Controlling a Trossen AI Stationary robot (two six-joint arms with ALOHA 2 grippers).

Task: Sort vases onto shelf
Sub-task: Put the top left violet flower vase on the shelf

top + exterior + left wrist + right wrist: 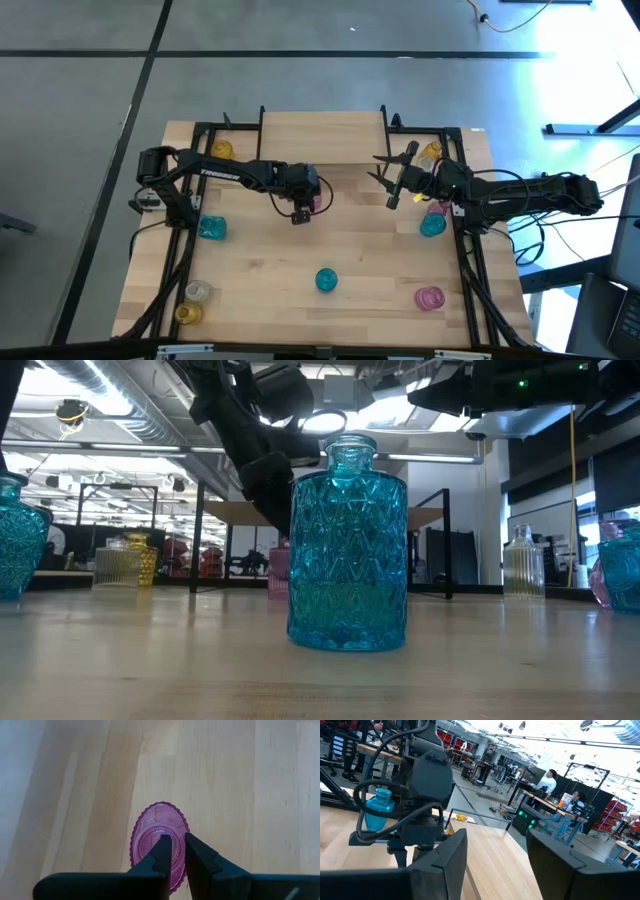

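Observation:
A pink vase (150, 827) stands upright on the tabletop near the middle, in front of the shelf (323, 135), a light-wood board on black legs at the far edge. My left gripper (179, 851) slants down onto the vase's top, its fingers almost together. The pink vase (319, 203) shows just right of that gripper (300, 214) in the high view. In the low view the pink vase (279, 572) peeks out behind a teal vase (347, 550). My right gripper (385, 182) hangs open and level above the table's right half, holding nothing. My left gripper comes from above, slanting from the table's left, with its fingers (164, 851) closed on the pink vase's mouth rim (178, 845). A thin pink strip shows between them. Whether one finger is inside the mouth cannot be told. The vase stands upright on the table.
Other vases stand about the table: yellow (221, 150) and teal (212, 228) at the left, clear (197, 291) and yellow (187, 313) near left, teal (326, 281) near middle, pink (430, 298) near right, and teal (432, 226), pink (438, 208) and yellow (430, 153) at the right.

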